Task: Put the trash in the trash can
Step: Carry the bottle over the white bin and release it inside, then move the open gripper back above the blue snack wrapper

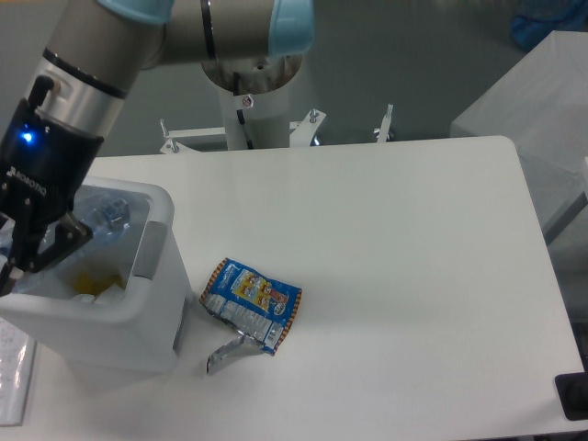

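At left of the frame our gripper (18,262) hangs over the trash can (152,303), fingers closed on a bottle (101,216). The snack bag (250,303) lies on the table (395,276) just right of the can.

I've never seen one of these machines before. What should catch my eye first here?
The big grey arm reaches in from the top left, its black pincer hanging over the open white bin at the table's left edge. A clear bottle shows over the bin, held in the pincer. The brightest spot is the crumpled blue snack bag lying on the white table just right of the bin.
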`<action>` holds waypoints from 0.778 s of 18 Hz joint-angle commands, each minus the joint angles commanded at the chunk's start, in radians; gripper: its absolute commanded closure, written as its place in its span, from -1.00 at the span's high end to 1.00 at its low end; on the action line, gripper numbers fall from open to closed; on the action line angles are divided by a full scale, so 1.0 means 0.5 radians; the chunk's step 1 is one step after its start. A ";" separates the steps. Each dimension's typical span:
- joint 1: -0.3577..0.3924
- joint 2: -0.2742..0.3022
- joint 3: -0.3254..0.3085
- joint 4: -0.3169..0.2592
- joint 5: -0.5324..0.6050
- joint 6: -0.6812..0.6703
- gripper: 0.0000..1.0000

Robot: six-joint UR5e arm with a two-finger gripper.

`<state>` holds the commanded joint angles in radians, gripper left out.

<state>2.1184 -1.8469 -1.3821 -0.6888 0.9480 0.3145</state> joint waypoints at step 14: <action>0.285 0.037 -0.073 -0.028 0.006 -0.049 0.89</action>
<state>2.2608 -1.8285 -1.4188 -0.7025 0.9511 0.2900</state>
